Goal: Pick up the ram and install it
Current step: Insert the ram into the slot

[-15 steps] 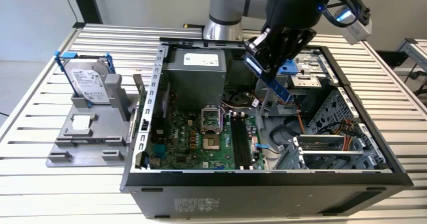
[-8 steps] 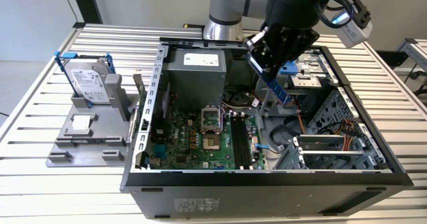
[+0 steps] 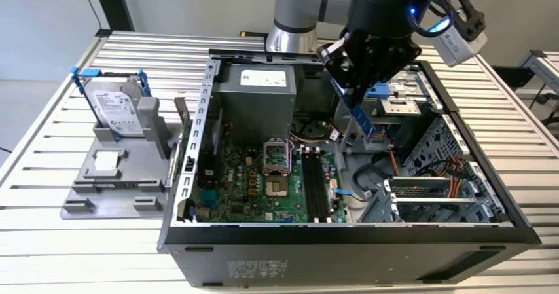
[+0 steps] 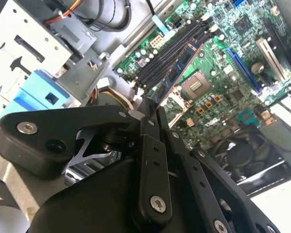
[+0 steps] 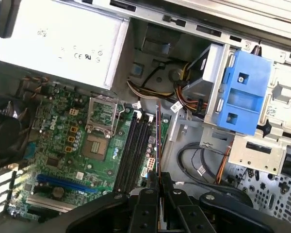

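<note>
My gripper point(image 3: 349, 88) hangs over the open computer case, shut on the ram point(image 3: 363, 116), a slim dark stick with a blue-tinted face that points down and toward the motherboard point(image 3: 253, 186). In the second wrist view the ram point(image 4: 177, 73) juts out from between the fingers point(image 4: 157, 145), above the black memory slots point(image 4: 167, 51). Seen edge-on in the first wrist view, the ram point(image 5: 158, 138) sits just beside the memory slots point(image 5: 133, 150), clear of them. In the exterior view those slots point(image 3: 316, 184) lie below and toward the front of the held stick.
The case's metal walls point(image 3: 205, 110) ring the motherboard. Inside are a grey power supply point(image 3: 258, 91), a blue drive bracket point(image 5: 242, 92), loose cables point(image 5: 199, 160) and a perforated drive cage point(image 3: 436, 169). A silver hard drive point(image 3: 118, 107) stands on a grey holder point(image 3: 114, 176) at the exterior view's left.
</note>
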You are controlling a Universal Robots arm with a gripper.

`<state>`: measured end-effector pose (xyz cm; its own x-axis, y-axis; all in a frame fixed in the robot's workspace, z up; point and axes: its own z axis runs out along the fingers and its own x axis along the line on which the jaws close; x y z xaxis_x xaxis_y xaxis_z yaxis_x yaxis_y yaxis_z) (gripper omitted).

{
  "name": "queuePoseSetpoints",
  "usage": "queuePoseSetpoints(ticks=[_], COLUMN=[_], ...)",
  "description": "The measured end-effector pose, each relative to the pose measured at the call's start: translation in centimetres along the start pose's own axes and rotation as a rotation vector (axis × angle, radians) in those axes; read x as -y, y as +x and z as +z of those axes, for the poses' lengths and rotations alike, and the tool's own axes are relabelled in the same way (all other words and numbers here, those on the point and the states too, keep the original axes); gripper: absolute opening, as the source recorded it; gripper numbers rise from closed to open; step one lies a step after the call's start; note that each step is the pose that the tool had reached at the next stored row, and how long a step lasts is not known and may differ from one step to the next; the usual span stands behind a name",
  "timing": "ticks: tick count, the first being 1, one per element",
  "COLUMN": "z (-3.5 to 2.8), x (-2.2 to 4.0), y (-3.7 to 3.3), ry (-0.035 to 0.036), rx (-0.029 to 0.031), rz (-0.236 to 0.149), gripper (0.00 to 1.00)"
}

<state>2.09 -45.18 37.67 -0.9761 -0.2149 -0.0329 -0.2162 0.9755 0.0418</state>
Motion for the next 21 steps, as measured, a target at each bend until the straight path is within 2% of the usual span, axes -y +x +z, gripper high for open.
queuePoseSetpoints(ticks=[10,14,21], z=[0.0,0.07,0.97], x=[0.01,0.0,0.04], y=[-0.01,-0.02,0.01], ry=[0.0033,0.0036,0.0042], rx=[0.0042,0.0044,0.0043], rz=[0.107,0.109,0.11], gripper=[0.0,0.0,0.0])
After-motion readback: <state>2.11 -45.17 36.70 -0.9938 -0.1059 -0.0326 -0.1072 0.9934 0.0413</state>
